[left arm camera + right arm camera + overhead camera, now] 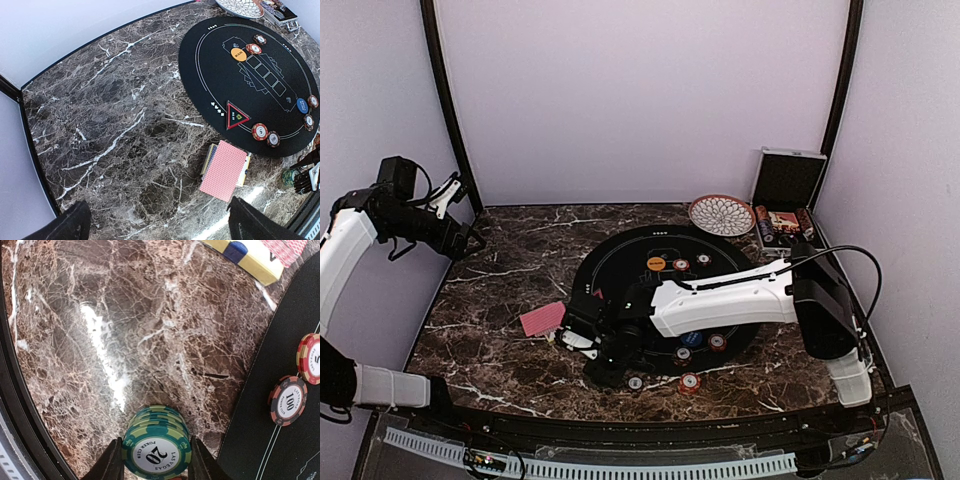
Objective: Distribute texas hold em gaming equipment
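A stack of green poker chips [157,447] marked 20 stands on the marble just left of the black round mat [280,340]. My right gripper [156,465] is shut on it, a finger against each side. In the top view that gripper [585,340] is low at the mat's left edge and hides the stack. Pink-red-backed playing cards [223,170] lie on a yellow and blue box beside the mat. My left gripper [160,227] hangs open and empty high over the marble, far left. On the mat lie an orange button [239,54], a blue button [302,105] and red chips [260,131].
A patterned bowl [721,214] and an open silver case [787,180] stand at the back right. More chips [690,383] sit on the marble near the front edge. The right arm [720,300] stretches across the mat. Purple walls close in three sides.
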Robot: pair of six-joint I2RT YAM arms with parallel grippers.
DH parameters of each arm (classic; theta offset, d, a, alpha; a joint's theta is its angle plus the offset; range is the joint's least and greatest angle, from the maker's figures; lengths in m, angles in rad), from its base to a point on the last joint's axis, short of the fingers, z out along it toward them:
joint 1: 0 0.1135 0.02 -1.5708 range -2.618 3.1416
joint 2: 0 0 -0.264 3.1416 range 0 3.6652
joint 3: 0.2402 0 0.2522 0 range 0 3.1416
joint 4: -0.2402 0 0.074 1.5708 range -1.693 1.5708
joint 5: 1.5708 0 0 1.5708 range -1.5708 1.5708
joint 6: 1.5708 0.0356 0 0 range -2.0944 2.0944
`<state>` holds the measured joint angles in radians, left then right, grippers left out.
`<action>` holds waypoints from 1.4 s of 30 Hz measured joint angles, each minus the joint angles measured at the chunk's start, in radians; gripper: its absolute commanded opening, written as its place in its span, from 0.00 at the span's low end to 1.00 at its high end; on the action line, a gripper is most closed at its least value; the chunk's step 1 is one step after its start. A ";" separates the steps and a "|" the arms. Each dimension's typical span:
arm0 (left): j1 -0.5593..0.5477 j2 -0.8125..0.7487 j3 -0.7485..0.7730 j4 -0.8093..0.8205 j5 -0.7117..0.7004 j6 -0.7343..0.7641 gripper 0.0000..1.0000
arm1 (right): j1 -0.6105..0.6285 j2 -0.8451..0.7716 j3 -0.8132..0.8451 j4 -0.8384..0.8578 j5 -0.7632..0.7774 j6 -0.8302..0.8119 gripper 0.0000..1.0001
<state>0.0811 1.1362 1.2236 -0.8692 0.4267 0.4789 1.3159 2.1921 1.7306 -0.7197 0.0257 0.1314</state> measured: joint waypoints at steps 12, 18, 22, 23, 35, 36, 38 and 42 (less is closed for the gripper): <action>0.000 -0.002 0.000 0.000 0.000 0.000 0.99 | 0.000 -0.005 0.043 -0.029 0.048 -0.003 0.25; 0.000 -0.002 0.000 0.000 0.000 0.000 0.99 | -0.022 -0.052 0.053 -0.045 0.062 -0.003 0.24; 0.000 -0.002 0.000 0.000 0.000 0.000 0.99 | -0.075 -0.094 0.053 -0.046 0.067 -0.003 0.23; 0.000 -0.002 0.000 0.000 -0.001 0.000 0.99 | -0.089 -0.103 0.053 -0.046 0.070 -0.003 0.22; 0.000 -0.002 0.000 0.000 -0.002 0.000 0.99 | -0.345 -0.128 0.000 -0.034 0.173 0.024 0.21; 0.000 -0.002 0.000 0.000 -0.002 0.000 0.99 | -0.372 -0.128 -0.013 -0.031 0.182 0.028 0.21; 0.000 -0.002 0.000 0.000 -0.002 0.000 0.99 | -0.417 -0.128 -0.034 -0.027 0.198 0.036 0.21; 0.000 -0.002 0.000 0.000 -0.002 0.000 0.99 | -0.511 -0.124 -0.044 0.002 0.221 0.054 0.21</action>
<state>0.0811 1.1347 1.2236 -0.8692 0.4248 0.4793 0.8047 2.0682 1.6863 -0.7181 0.2466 0.1856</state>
